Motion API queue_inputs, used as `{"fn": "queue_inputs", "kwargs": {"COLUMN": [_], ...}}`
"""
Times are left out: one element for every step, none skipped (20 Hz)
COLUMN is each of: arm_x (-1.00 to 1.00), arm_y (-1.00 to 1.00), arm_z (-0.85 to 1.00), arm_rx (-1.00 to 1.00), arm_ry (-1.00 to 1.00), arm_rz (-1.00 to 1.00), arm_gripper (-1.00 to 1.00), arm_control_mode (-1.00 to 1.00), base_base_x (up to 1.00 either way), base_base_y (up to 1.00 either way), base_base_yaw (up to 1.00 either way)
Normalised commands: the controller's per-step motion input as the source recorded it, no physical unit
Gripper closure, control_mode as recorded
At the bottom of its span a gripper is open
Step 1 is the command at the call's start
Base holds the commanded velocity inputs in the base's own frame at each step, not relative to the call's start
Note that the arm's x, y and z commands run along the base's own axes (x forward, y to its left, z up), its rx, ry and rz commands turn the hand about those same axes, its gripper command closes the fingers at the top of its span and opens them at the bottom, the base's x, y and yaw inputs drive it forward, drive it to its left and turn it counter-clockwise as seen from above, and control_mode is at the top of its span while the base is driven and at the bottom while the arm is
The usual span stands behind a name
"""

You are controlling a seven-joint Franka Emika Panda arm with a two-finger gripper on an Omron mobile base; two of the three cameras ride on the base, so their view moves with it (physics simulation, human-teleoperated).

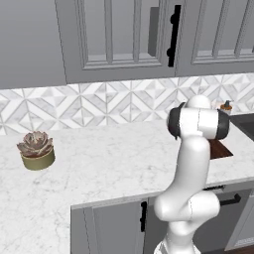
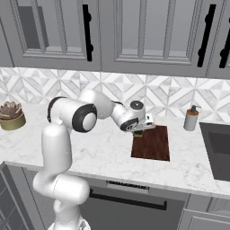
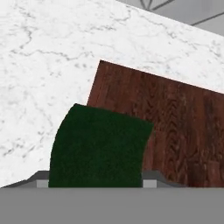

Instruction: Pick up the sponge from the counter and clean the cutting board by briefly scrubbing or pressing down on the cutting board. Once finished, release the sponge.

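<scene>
My gripper (image 2: pixel 139 130) is shut on the sponge (image 2: pixel 139 133), a small dark green block with a yellow-green side. It hangs at the far left corner of the cutting board (image 2: pixel 152 143), a dark reddish-brown board lying on the white marble counter (image 2: pixel 99 148). In the hand view the sponge (image 3: pixel 98 148) sits between the fingertips (image 3: pixel 151 179), overlapping the board's (image 3: pixel 175 122) left edge and the counter (image 3: pixel 43 65). I cannot tell whether the sponge touches the board. In the left base view my arm covers most of the board (image 1: pixel 221 149).
A potted succulent (image 2: pixel 11 115) stands far left on the counter, also seen as the plant (image 1: pixel 36 150). A soap dispenser (image 2: pixel 191 118) and a dark sink (image 2: pixel 218 148) lie right of the board. Grey upper cabinets (image 2: pixel 134 31) hang above.
</scene>
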Motion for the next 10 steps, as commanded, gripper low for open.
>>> {"fn": "queue_inputs", "kwargs": {"arm_x": [0.61,0.61,0.63,0.65,0.66,0.63,0.60,0.52,0.43,0.27], "arm_y": [0.00,0.00,0.00,0.00,0.00,0.00,0.00,0.00,0.00,0.00], "arm_z": [0.00,0.00,0.00,0.00,0.00,0.00,0.00,0.00,0.00,0.00], "arm_rx": [0.03,0.03,0.03,0.02,0.02,0.01,0.00,0.00,0.00,0.00], "arm_ry": [0.00,0.00,0.00,0.00,0.00,0.00,0.00,0.00,0.00,-0.01], "arm_rz": [0.15,0.15,0.15,0.15,0.14,0.14,0.14,0.13,0.12,0.10], "arm_gripper": [1.00,1.00,1.00,1.00,1.00,1.00,1.00,1.00,1.00,1.00], "arm_control_mode": [-1.00,-1.00,-1.00,-1.00,-1.00,-1.00,-1.00,-1.00,-1.00,-1.00], "base_base_x": [0.00,0.00,0.00,0.00,0.00,0.00,0.00,0.00,0.00,0.00], "base_base_y": [0.00,0.00,0.00,0.00,0.00,0.00,0.00,0.00,0.00,0.00], "base_base_yaw": [0.00,0.00,0.00,0.00,0.00,0.00,0.00,0.00,0.00,0.00]}}
